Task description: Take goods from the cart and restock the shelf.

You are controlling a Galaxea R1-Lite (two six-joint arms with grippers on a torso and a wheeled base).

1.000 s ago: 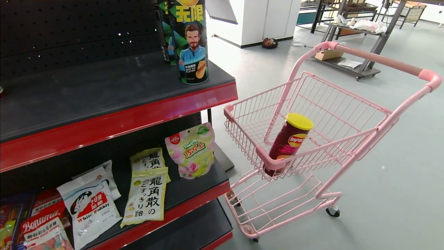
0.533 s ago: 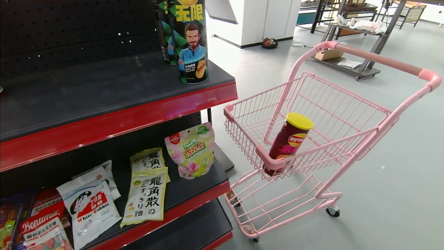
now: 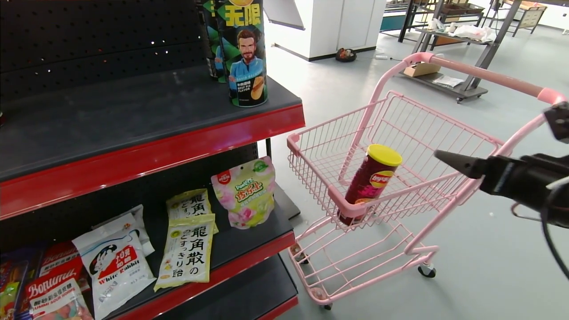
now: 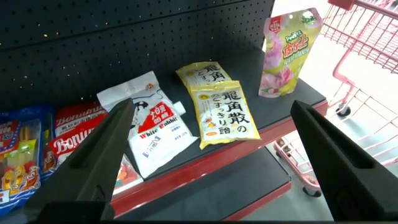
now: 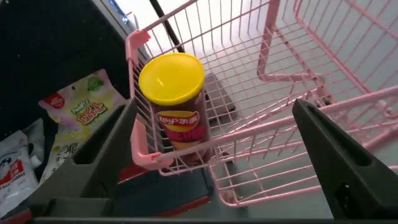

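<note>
1. Head view: shelf (image 3: 111, 111), black decks with red front edges. The upper deck carries a tall green can (image 3: 246, 58) at its right end with bare deck beside it. The lower deck holds flat snack pouches (image 3: 189, 249).
2. Cart (image 3: 484, 75), pink wire, standing just right of the shelf. Its basket holds a single item, the one to restock.
3. Right gripper (image 5: 216, 106), jaws spread wide and empty, near the cart's handle end. It points toward the can in the basket and is apart from it.
4. Left gripper (image 4: 211, 104), jaws likewise apart and empty, facing the pouches on the lower deck.
5. Chip can (image 3: 371, 182), a dark red tube with a yellow lid (image 5: 171, 78). It leans in the basket corner nearest the shelf, its foot behind the wire wall.
   - Handling, as judged: light, stiff paperboard with a smooth, probably slick wrap. A hard squeeze could dent it, and the lid might pop off if gripped.
   - Best hold: around the upper body just below the lid, where the tube stands free of the basket rim.
</note>
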